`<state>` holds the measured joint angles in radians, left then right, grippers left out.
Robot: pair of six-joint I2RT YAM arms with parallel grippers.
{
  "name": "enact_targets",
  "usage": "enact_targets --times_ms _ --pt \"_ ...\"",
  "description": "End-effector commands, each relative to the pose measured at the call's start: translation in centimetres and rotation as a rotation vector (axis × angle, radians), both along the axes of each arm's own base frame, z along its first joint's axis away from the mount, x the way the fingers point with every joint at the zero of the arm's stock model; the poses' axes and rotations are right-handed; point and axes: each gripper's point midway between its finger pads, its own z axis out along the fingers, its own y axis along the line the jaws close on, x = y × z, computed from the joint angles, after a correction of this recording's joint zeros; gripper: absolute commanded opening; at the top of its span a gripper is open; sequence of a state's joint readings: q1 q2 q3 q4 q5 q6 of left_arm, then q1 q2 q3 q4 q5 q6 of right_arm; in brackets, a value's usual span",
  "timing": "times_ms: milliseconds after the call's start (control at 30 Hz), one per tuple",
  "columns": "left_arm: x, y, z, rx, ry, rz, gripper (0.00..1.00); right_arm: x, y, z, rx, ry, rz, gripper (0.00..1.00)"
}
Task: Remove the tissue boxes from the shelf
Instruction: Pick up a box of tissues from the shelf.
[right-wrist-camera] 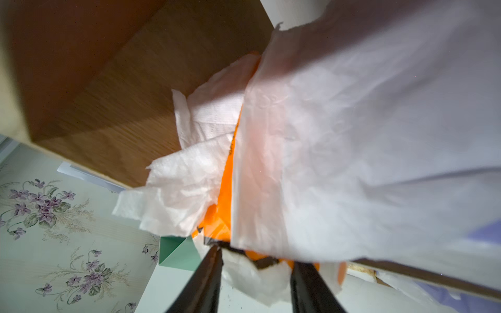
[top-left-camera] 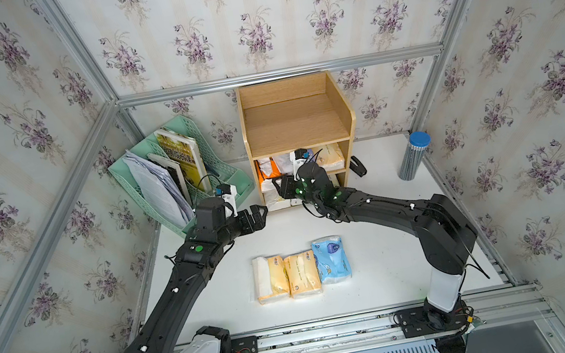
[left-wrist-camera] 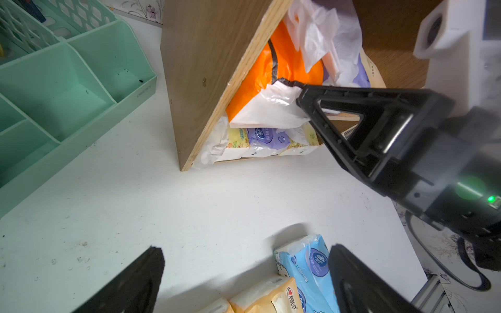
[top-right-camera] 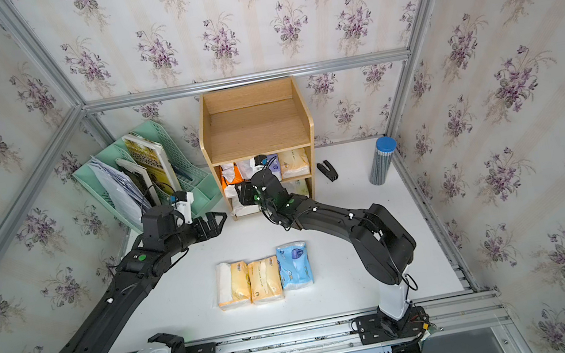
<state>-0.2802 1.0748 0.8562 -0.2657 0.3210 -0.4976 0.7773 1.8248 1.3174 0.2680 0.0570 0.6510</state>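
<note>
Floral wallpaper closes in a white table (top-left-camera: 380, 246), and at its back the right gripper (right-wrist-camera: 257, 260) is nosed into the middle tier of the wooden shelf (top-left-camera: 348, 113). Its jaws stand partly apart round a loose white tissue (right-wrist-camera: 252, 273) and a corner of the orange pack (left-wrist-camera: 260, 67); whether they bite, I cannot tell. If only the tissue is caught, I'd expect a sheet to slide out or tear while the pack stays put. That pack looks soft, crumpled and jammed against the shelf's side, so a pull may drag its neighbours or shift the shelf. Just beside the shelf the left gripper (top-left-camera: 260, 212) hangs wide open and empty. On the table three packs (top-left-camera: 302, 274) lie in a row; a purple pack (left-wrist-camera: 264, 136) and others sit in the bottom tier.
</note>
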Motion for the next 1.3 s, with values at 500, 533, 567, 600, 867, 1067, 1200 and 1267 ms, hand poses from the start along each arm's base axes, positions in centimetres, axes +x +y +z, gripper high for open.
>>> enact_targets --times_ms 500,533,567,600,867,1067,1200,1267 --pt "-0.3 -1.0 0.2 -0.121 -0.003 -0.009 0.99 -4.1 -1.5 1.3 0.008 -0.009 0.108 0.0" --pt "-0.3 -1.2 0.3 -0.136 -0.004 -0.012 0.99 -4.5 -1.7 0.9 0.0 -0.001 0.115 0.0" --pt "-0.3 -1.3 0.4 -0.15 -0.009 -0.014 0.99 -4.7 -1.8 0.9 -0.003 -0.002 0.123 0.0" --pt "-0.2 -1.4 0.6 -0.166 -0.015 -0.011 0.99 -5.0 -2.0 0.8 -0.004 0.0 0.129 0.0" --pt "0.7 -2.5 2.0 -0.296 -0.077 -0.012 0.99 -7.4 -2.8 0.8 -0.023 -0.002 0.195 0.0" --pt "1.3 -4.1 2.8 -0.325 -0.097 -0.058 0.99 -8.8 -2.9 1.0 -0.023 -0.009 0.242 0.0" --pt "1.6 -5.3 3.0 -0.32 -0.104 -0.075 0.99 -9.7 -2.9 1.1 -0.016 -0.012 0.264 0.0" --pt "1.5 -5.9 3.1 -0.319 -0.113 -0.084 0.99 -10.3 -2.8 1.2 -0.011 -0.012 0.276 0.0"
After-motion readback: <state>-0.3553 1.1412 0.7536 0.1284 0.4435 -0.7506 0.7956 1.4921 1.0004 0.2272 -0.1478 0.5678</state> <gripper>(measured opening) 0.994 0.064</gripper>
